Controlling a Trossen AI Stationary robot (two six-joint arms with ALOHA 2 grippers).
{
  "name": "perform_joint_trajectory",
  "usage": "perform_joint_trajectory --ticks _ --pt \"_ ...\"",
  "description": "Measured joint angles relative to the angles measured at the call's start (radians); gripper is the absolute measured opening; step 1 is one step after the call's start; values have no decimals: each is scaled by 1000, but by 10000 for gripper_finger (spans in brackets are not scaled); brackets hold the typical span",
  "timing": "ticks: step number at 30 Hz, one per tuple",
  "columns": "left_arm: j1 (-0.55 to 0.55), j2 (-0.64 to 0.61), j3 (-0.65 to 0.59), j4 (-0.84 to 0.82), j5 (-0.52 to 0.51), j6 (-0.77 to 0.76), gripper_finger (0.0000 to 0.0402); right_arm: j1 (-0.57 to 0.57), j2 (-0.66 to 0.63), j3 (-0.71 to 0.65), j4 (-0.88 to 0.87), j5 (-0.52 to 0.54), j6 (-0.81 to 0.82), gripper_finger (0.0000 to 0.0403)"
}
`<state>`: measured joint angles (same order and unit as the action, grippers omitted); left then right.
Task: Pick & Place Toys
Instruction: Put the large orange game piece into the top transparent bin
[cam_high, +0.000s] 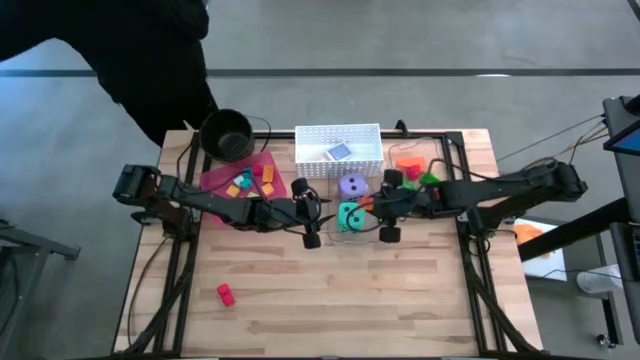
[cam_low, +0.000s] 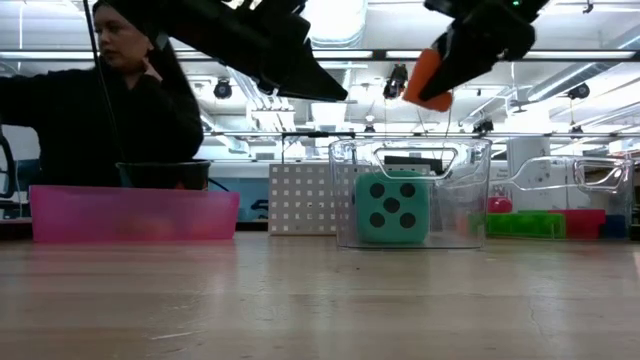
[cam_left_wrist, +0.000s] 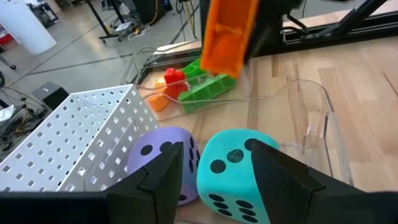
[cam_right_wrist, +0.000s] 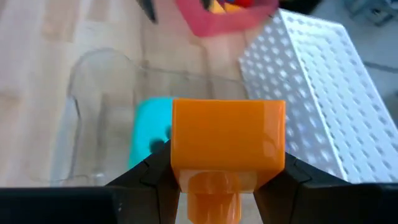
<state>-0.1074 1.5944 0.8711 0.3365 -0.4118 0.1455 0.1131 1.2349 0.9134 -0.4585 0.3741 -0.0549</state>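
Where basket wall (cam_left_wrist: 81, 130) blocks, purple die (cam_left_wrist: 155, 155) half-hidden

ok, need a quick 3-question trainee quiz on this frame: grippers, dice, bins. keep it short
1. True or false: the right gripper is shut on an orange brick.
2. Which die sits inside the clear container?
A. the purple die
B. the teal die
C. both
3. Fill in: the loose red brick lies on the bare ___, near the front on the left arm's side.

Key
1. True. The brick is pinched between the fingers, held in the air above the clear container.
2. C. The purple die stands inside it too, next to the white perforated basket.
3. table. The left gripper hangs open over the dice, holding nothing.
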Motion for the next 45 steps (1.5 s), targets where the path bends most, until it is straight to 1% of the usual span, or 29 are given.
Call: perform_joint_trajectory --ticks 9,16,19,22,23,26,28,33,37,40,45 --pt "0 0 0 -1 0 0 193 0 -134 0 -258 111 135 162" --pt "0 0 0 -1 0 -15 193 0 -193 -12 -440 190 285 162" --pt "0 0 0 0 0 -16 193 0 -208 -32 -478 206 334 162" --pt "0 0 0 1 0 -16 193 0 -221 -64 -484 208 347 162" --pt "0 0 0 1 0 -16 193 0 -225 -75 -485 219 350 162" --pt "0 0 0 2 0 -17 193 -8 -230 -101 -504 303 398 162" --pt "0 0 0 2 0 -20 193 -30 -233 -115 -529 325 439 162" --pt "0 0 0 3 1 -23 193 -126 -232 -145 -566 303 516 162" --pt "0 0 0 2 1 -26 193 -217 -227 -149 -553 300 520 162" --pt "0 0 0 2 1 -49 193 -270 -213 -150 -550 250 520 162" --pt "0 0 0 2 1 -46 193 -338 -165 -149 -548 230 511 162"
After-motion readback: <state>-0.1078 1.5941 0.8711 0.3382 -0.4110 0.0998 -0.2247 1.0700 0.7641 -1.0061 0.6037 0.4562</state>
